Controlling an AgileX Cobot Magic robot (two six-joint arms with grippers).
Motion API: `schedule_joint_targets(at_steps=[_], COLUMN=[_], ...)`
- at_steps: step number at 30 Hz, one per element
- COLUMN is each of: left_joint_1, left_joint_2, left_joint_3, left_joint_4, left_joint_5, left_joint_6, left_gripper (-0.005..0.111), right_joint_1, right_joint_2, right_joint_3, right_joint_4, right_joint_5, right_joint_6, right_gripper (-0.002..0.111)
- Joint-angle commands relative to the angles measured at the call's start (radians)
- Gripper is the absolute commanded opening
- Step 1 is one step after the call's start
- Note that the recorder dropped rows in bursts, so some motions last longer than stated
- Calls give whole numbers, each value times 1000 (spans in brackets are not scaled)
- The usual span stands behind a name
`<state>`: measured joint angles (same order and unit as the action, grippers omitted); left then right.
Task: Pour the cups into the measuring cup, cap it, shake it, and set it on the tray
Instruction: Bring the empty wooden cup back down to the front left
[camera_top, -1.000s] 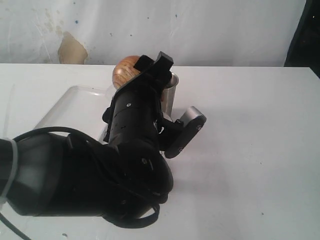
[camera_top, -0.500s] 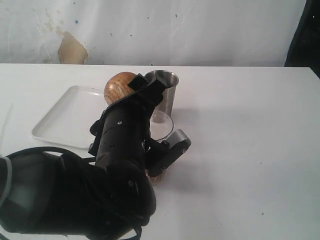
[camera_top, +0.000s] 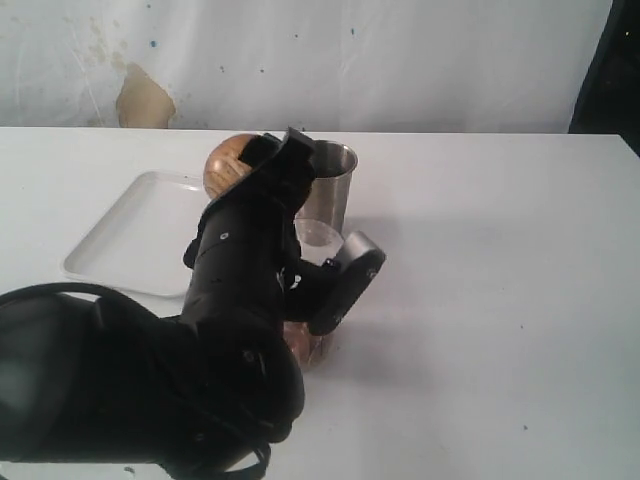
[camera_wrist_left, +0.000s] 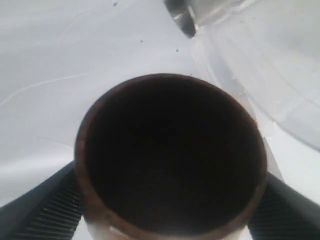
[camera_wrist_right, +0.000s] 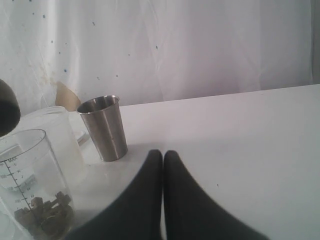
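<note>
My left gripper (camera_wrist_left: 170, 175) is shut on the brown wood-grain cup (camera_wrist_left: 170, 160), whose dark mouth fills the left wrist view. In the exterior view that cup (camera_top: 228, 165) is held up in front of the steel tumbler (camera_top: 325, 185). The clear measuring cup (camera_wrist_right: 32, 185) stands with brown bits (camera_wrist_right: 45, 215) in its bottom; the left arm hides most of it in the exterior view, where only part of it (camera_top: 322, 240) shows. The white tray (camera_top: 125, 235) lies to the left. My right gripper (camera_wrist_right: 163, 155) is shut and empty, well above the table, out of the exterior view.
A wider frosted plastic cup (camera_wrist_right: 60, 137) stands right behind the measuring cup. The left arm's black bulk (camera_top: 200, 360) fills the lower left of the exterior view. White table (camera_top: 500, 300) spreads out to the right of the cups.
The left gripper has carried the wood cup to the left and slightly down, away from above the tumbler. The arm's wrist has dropped lower, uncovering more of the tray.
</note>
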<state>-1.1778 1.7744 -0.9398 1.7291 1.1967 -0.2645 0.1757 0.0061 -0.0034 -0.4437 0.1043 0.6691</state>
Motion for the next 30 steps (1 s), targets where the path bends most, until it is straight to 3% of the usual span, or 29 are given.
schedule_joint_targets(at_steps=[1, 3, 7, 11, 13, 15, 21, 27, 30], left_joint_1=[-1, -1, 3, 66, 173, 289, 647, 947, 983], left_joint_2=[-84, -121, -203, -322, -424, -530, -722, -720, -663], left_joint_3=[-35, -51, -82, -82, -56, 11, 280, 486, 532], left_joint_4=[15, 4, -156, -365, -500, -536, -534, -533, -571], left_joint_5=[24, 24, 24, -46, -215, -379, -939, -1405, -1514], left_joint_6=[-134, -225, -429, -551, -618, -743, -998, -963, -772], left_gripper=[0, 0, 0, 0, 0, 0, 0, 0, 0], right_joint_1=[3, 3, 3, 3, 3, 3, 3, 3, 3], right_joint_2=[-6, -6, -6, -6, -6, -6, -6, -6, -6], right_joint_3=[3, 3, 3, 3, 3, 3, 3, 3, 3], right_joint_4=[1, 1, 1, 1, 1, 1, 1, 1, 1], right_joint_5=[6, 6, 6, 6, 6, 6, 6, 6, 6], right_joint_6=[-1, -1, -1, -1, -1, -1, -1, -1, -1], right_gripper=[0, 0, 0, 0, 0, 0, 0, 0, 0])
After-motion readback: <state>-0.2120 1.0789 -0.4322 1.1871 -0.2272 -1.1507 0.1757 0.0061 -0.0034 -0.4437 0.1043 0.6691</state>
